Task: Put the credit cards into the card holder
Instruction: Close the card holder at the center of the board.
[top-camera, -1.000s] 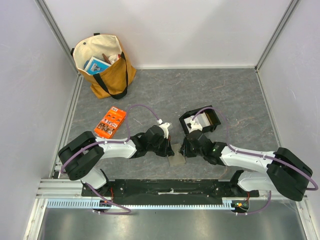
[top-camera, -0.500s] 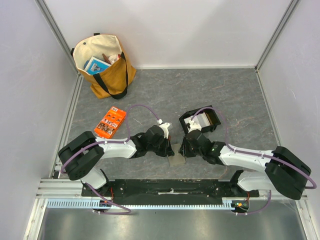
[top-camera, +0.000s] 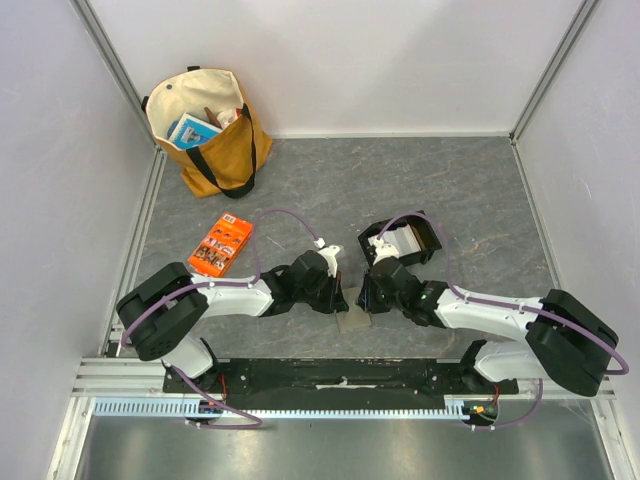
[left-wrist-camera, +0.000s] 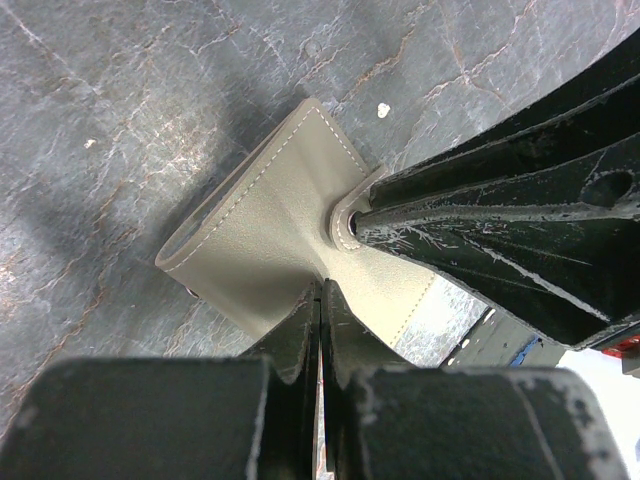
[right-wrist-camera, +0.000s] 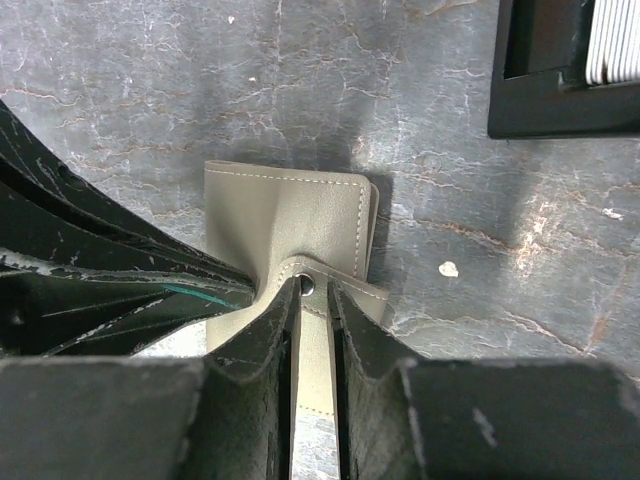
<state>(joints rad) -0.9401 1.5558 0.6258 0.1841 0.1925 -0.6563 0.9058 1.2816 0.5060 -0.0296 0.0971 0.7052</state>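
The grey, stone-patterned table (top-camera: 470, 190) carries everything. Both arms lie low along its near edge and meet near the middle. A tan tote bag (top-camera: 210, 140) stands in the far left corner. A black tray (top-camera: 428, 238) sits near the centre, just beyond the right arm, with the pale credit cards (top-camera: 403, 240) stacked on edge inside it. An orange packet (top-camera: 220, 246) lies toward the left edge.

The olive-grey card holder (right-wrist-camera: 290, 225) lies between the two wrists, close to the near edge and well apart from the tray. The left gripper (left-wrist-camera: 320, 295) has its fingers pressed together on the face of the holder. The right gripper (right-wrist-camera: 315, 295), narrowly set, has its fingertips at the holder's tab by the small snap stud (right-wrist-camera: 307, 285), and the leather puckers between the two grippers.
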